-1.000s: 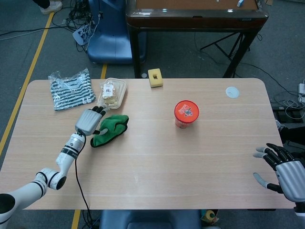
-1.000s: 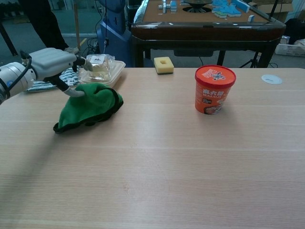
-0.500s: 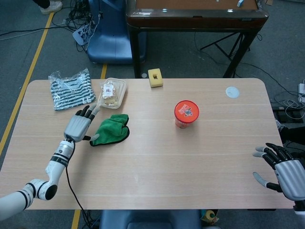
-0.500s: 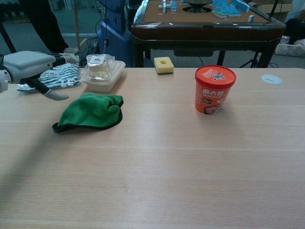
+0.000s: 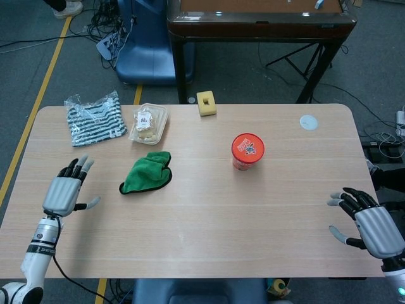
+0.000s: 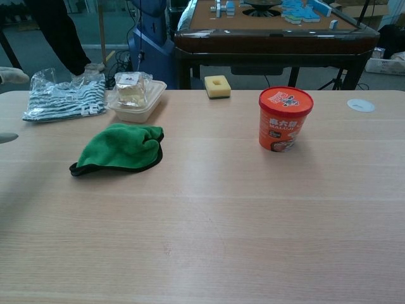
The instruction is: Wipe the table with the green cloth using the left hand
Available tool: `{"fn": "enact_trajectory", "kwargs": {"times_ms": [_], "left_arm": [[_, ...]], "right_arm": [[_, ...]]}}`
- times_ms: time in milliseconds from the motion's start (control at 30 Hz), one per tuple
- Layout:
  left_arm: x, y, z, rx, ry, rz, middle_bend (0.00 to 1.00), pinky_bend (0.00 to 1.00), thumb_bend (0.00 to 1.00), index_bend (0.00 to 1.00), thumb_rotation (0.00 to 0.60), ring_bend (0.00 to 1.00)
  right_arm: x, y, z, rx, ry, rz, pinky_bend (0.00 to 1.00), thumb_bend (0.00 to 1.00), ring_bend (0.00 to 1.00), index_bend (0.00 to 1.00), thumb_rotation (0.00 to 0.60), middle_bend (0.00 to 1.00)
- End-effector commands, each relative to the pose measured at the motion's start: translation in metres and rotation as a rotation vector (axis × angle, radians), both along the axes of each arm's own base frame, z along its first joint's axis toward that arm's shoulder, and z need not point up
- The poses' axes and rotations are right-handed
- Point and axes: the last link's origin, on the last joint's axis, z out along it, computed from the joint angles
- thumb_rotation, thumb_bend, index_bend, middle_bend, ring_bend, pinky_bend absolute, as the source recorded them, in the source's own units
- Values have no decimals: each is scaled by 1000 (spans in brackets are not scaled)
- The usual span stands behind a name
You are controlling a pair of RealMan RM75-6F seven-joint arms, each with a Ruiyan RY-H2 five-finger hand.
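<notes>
Green cloth (image 5: 147, 172), bunched, lying flat on the wooden table (image 5: 209, 240), left of centre, just below a clear plastic food container (image 5: 149, 123). Left hand (image 5: 64, 192) near the table's left edge, well apart from the cloth, fingers spread, holding nothing. Right hand (image 5: 369, 218) at the table's right edge, fingers likewise spread and empty. Orange-red instant noodle cup (image 5: 247, 151) upright near the centre, well right of the cloth. Bagged striped garment (image 5: 95, 118) at the far left corner, beside the food container. Yellow sponge (image 5: 206, 103) at the far edge. Small white disc (image 5: 308, 122) near the far right corner. In the chest view, only a sliver of the left hand at the frame's left edge.
</notes>
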Motion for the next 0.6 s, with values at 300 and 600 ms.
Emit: {"fn": "enact_trajectory", "kwargs": {"times_ms": [300,600], "left_arm": [[-27,-84,37,108,-37,84,0,170,171,0,600,0],[-30,-122,43,149,-65,93,0,170,171,0,600,0]], "right_arm": [[8,-6,-11,36,0,65,191,329,164,346,600,291],[14,-7,-17,49,0,94,191,329,164,346,600,291]]}}
